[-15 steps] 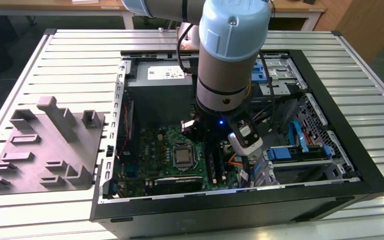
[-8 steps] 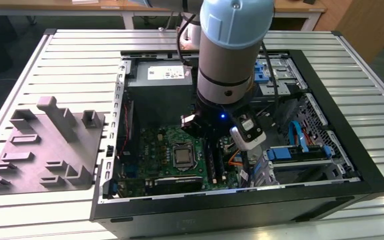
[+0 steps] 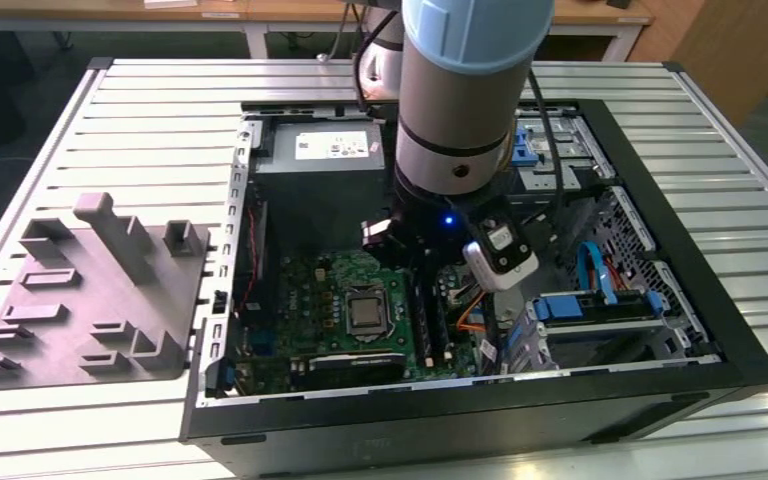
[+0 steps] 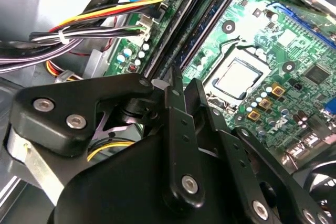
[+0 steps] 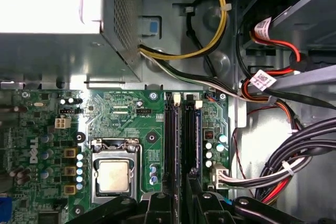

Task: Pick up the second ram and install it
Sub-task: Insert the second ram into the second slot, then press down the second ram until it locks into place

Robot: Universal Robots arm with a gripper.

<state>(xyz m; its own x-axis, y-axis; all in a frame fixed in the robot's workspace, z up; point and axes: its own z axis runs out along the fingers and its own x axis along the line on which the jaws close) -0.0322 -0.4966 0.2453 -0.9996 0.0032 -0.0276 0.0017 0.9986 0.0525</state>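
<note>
The arm (image 3: 471,90) reaches down into the open computer case (image 3: 704,330), which lies on the slatted desk (image 3: 157,110). Its tool (image 4: 185,80) hangs low over the green motherboard (image 5: 131,119), just beside the processor socket (image 5: 113,174), above the long black memory slots (image 5: 171,140). The tool is partly open.

A dark blue-green ram stick (image 5: 197,140) stands upright in a slot on the side of the slots away from the processor socket. In the second wrist view the same stick (image 4: 205,30) shows as a bluish strip beyond the tool. I cannot tell whether this stick is the second ram. The black slot nearest the processor socket looks dark, and I cannot say what is in it.

Past the processor socket, at the far end of the slots, sits the grey power-supply box (image 5: 52,51). Bundled cables (image 5: 294,156) lie beyond the slots, well apart from the processor socket. Outside the case, far from the processor socket, a grey holder block (image 3: 91,290) rests on the desk.
</note>
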